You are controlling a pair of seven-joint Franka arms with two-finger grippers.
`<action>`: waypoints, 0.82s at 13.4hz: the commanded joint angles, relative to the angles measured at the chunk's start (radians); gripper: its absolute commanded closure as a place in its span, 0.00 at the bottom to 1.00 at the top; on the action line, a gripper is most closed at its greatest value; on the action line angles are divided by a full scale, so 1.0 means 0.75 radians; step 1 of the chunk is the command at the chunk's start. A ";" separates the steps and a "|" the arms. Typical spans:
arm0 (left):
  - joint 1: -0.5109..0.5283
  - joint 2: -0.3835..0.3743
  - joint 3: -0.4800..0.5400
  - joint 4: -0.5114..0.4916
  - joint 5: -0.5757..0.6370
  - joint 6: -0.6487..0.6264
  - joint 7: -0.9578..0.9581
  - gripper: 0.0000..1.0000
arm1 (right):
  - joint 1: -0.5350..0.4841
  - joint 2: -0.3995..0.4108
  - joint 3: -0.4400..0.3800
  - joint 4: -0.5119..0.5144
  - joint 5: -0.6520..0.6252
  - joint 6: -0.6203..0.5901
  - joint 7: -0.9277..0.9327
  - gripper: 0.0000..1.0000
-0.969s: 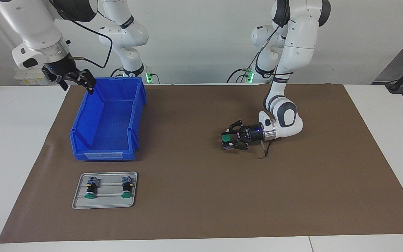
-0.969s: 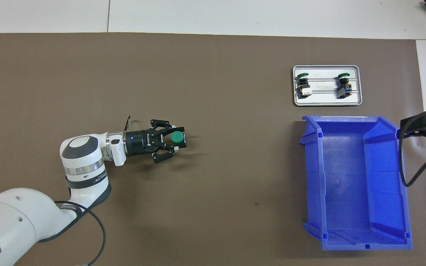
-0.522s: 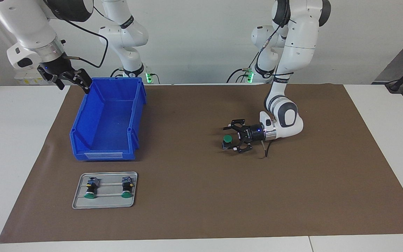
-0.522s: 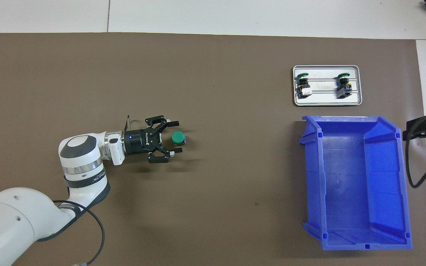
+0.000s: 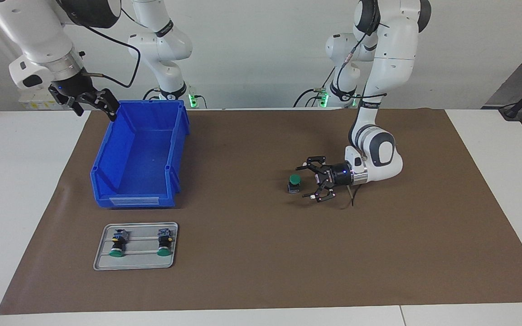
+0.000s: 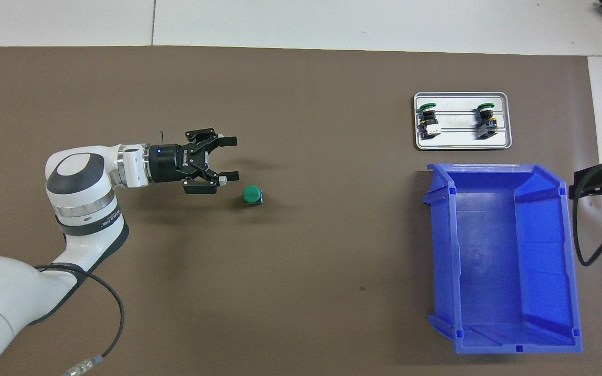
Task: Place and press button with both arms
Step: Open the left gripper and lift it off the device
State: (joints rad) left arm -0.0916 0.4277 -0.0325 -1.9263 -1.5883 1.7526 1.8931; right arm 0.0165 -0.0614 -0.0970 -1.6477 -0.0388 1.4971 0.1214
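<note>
The small pushbutton with its round green cap (image 5: 294, 179) stood upright on the brown mat (image 5: 261, 271) that covered the white desk (image 5: 16, 203), cap up on its dark block, much nearer the left arm's tool than the right arm's; the left arm's black two-finger tool (image 5: 308, 180) hung just beside it toward the left arm's end, fingers spread wide and holding nothing, clear of the cap. By its look the button was light, rigid plastic, unlikely to break but easy to tip, since the broad cap sat on a narrower body; the smooth domed cap would likely slip under a pinch, so the squarer block below seemed the better place to grip, while a press should come straight down on the cap's centre. The right arm's black tool (image 5: 89, 100) waited in the air over the corner of the open blue plastic bin (image 5: 170, 136), fingers apart and empty. White lettering ran along the left tool's body in the overhead view, too small to read; a pale label strip on the bin's front showed no legible writing.
</note>
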 commanded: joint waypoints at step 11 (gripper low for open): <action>-0.051 -0.181 -0.004 0.404 0.920 0.052 -1.118 0.20 | -0.010 -0.035 0.005 -0.041 0.005 0.023 -0.033 0.00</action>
State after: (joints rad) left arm -0.0936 0.3312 -0.0411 -1.6255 -0.9928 1.7559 1.1568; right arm 0.0167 -0.0614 -0.0970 -1.6498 -0.0388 1.4973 0.1213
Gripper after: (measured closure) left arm 0.181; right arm 0.000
